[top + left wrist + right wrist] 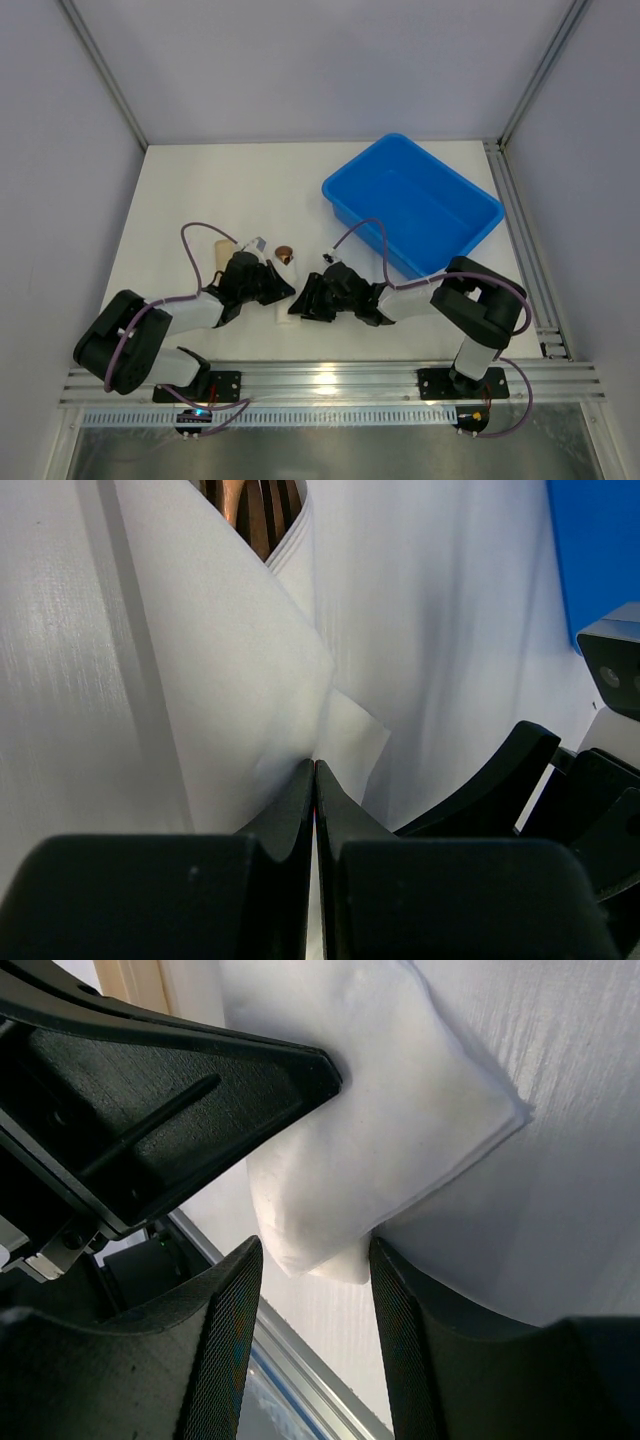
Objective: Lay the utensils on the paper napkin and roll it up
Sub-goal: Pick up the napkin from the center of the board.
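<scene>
From my remote seat the white desk (200,190) fills the cell, with a deep blue plastic bin (420,205) lying well apart at its far right. Both arms fold inward and meet at the near middle of the desk. There the thin white paper napkin (230,660) lies folded over into a narrow bundle. The left end effector (315,780) has its jaws pressed flat together at a fold of the napkin, and I read it as pinching a layer of paper. The right end effector (315,1255) stands partly spread, with the bundle's near corner between its fingers. A tan beige block (214,256) lies just behind the left arm. The slim gold-bronze metal utensils (255,510) poke out of the bundle's far end, the spoon's round bowl (287,254) showing.
</scene>
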Available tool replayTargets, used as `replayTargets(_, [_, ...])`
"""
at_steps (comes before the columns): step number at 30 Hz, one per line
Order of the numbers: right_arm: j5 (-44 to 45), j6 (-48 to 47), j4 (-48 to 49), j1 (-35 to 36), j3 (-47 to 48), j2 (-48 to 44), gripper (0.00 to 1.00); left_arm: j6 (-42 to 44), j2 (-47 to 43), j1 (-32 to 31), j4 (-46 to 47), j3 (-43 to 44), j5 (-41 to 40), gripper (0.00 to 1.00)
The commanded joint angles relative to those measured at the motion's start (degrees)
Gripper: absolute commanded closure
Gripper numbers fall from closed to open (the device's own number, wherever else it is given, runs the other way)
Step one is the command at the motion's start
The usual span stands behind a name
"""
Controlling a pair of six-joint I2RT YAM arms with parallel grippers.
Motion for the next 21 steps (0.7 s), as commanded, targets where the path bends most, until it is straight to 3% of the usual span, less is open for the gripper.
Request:
replayTargets(1, [0.9,1.7,3.5,0.2,-0.7,1.4,0.49,0.4,-0.8,0.3,0.4,-0.7,0.8,1.00])
replayTargets(21, [5.0,7.1,18.8,0.1,-6.5,7.6,0.58,0.3,0.1,0.3,1.8,-1.9,1.2,1.00])
